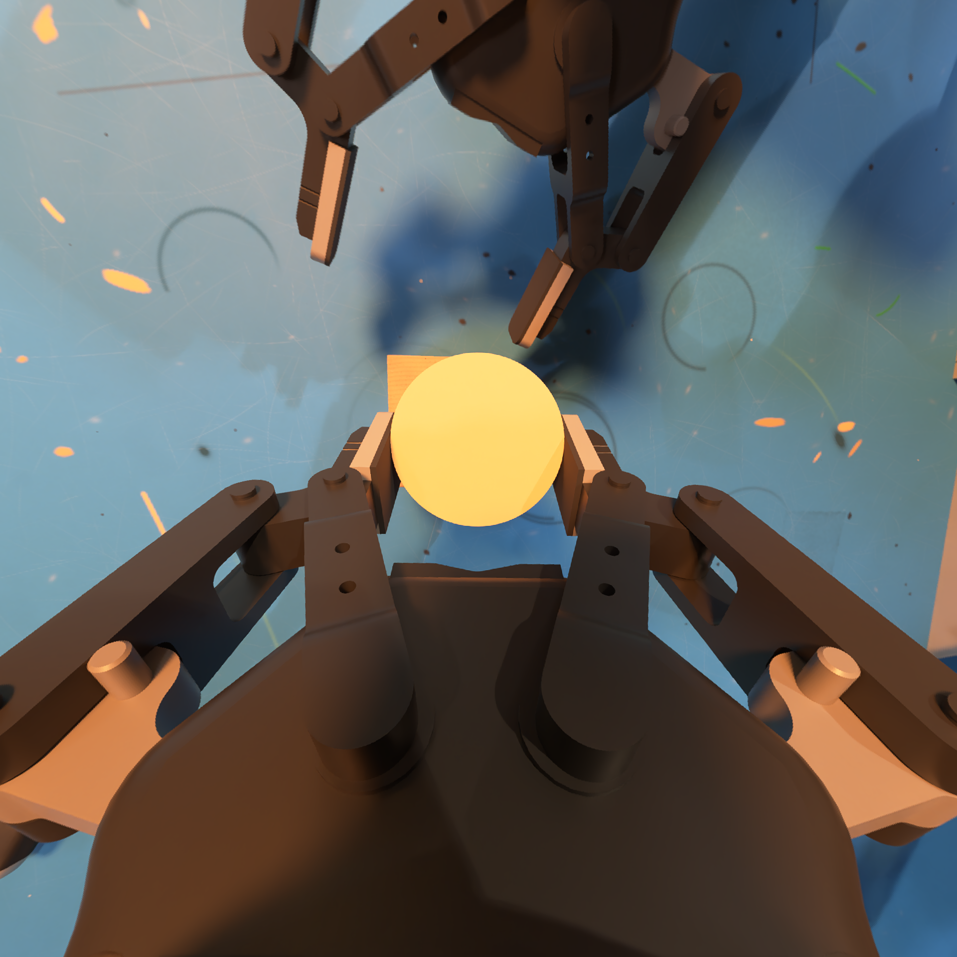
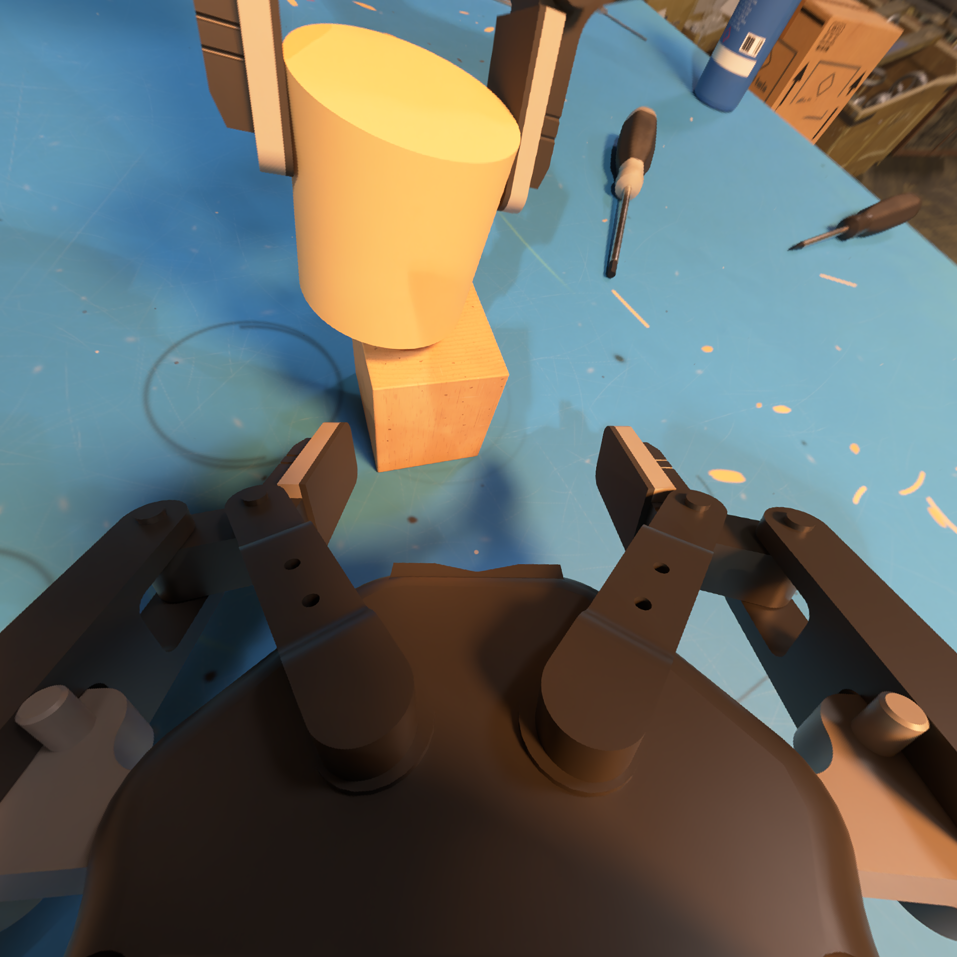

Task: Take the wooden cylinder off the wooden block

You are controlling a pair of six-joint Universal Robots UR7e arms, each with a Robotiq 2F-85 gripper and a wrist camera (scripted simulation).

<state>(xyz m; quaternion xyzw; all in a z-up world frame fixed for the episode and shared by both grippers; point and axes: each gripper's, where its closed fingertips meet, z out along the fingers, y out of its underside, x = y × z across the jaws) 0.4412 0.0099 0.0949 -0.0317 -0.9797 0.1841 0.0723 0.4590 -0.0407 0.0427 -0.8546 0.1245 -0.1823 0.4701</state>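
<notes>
The pale wooden cylinder (image 1: 476, 439) stands upright between the pads of my left gripper (image 1: 477, 455), which is shut on its upper sides. In the right wrist view the cylinder (image 2: 393, 207) sits over the far left part of the wooden block (image 2: 440, 399); I cannot tell whether its base still touches the block's top. The block (image 1: 406, 375) shows only as a corner behind the cylinder in the left wrist view. My right gripper (image 2: 476, 461) is open and empty, low over the table just in front of the block. It also shows in the left wrist view (image 1: 430, 290), beyond the cylinder.
The blue table (image 2: 725, 362) is scratched and paint-flecked. Two screwdrivers (image 2: 629, 176) (image 2: 870, 222) lie at the right. A blue bottle (image 2: 735, 57) and a cardboard box (image 2: 823, 67) stand at the far right edge. Thin dark ring marks are on the table.
</notes>
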